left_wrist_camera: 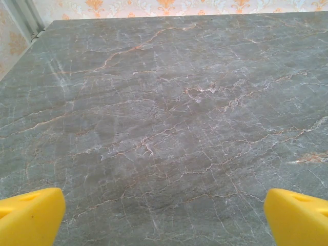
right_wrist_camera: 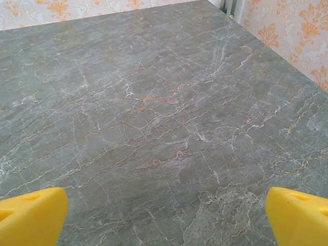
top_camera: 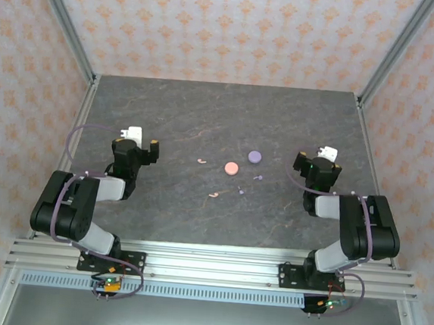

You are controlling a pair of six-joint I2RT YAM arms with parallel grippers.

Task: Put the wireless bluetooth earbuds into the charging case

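From above, the four earbuds lie loose mid-bench, between the two arms and well apart from both. The far pink earbud sits left of the pink disc, and the near pink earbud lies closer to the arms. The far lavender earbud is just near of the lavender disc, and the near lavender earbud is nearer again. The discs are probably the charging case.

At the left wrist, yellow fingertips sit in the bottom corners. The left jaws are spread fully and grip nothing, with bare bench between them.

At the right wrist, the fingertips show the same. The right jaws are wide apart and empty.

Each earbud looks tiny, light, hard and smooth, so it will likely skid or flip under a careless pinch. I would close gently across the bulbous head and leave the stem free to enter its socket. Which way each one lies is too small to tell.
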